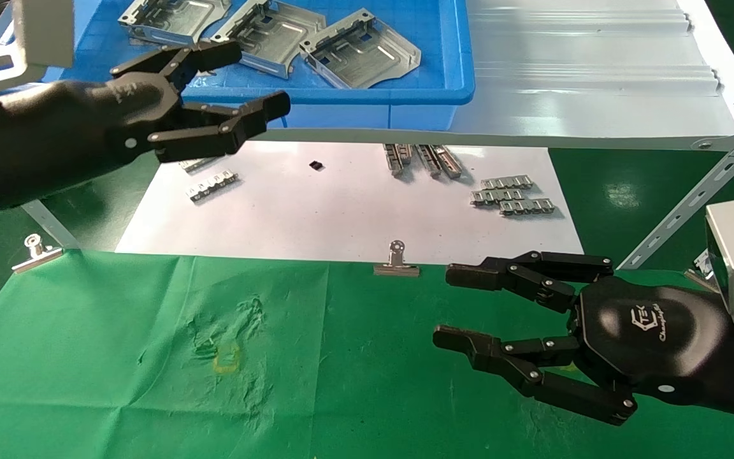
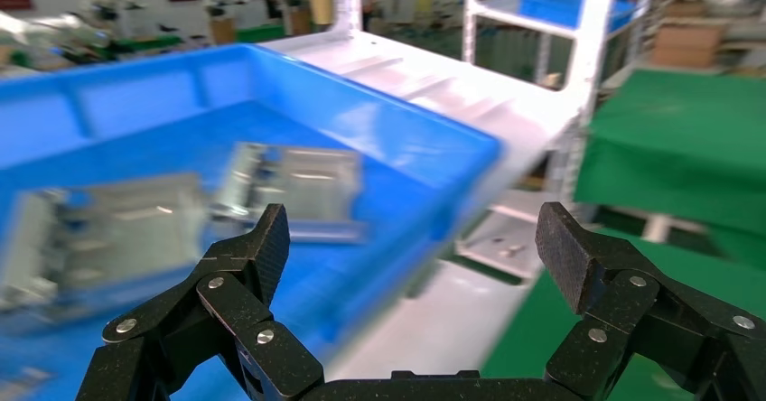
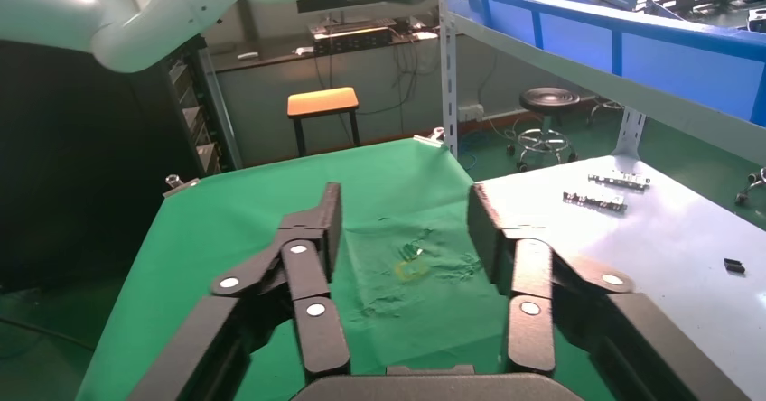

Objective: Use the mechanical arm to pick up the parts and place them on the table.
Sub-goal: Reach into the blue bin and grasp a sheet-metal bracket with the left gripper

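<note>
Three silver stamped metal parts point(image 1: 360, 56) lie in the blue bin point(image 1: 443, 89) on the grey shelf at the top; they show blurred in the left wrist view point(image 2: 298, 184). My left gripper point(image 1: 252, 83) is open and empty, raised at the bin's near left edge, just short of the parts. My right gripper point(image 1: 453, 306) is open and empty, hovering high over the green cloth table point(image 1: 118, 357) at the right. In the right wrist view it point(image 3: 402, 225) points at the small yellow mark point(image 3: 411, 270) on the cloth.
A white sheet point(image 1: 341, 210) behind the cloth carries small toothed metal strips point(image 1: 510, 194) and a tiny black piece point(image 1: 316, 165). Silver binder clips point(image 1: 396, 262) hold the cloth's far edge. The grey shelf point(image 1: 596, 89) overhangs the sheet, with a slanted bracket point(image 1: 692, 204) at the right.
</note>
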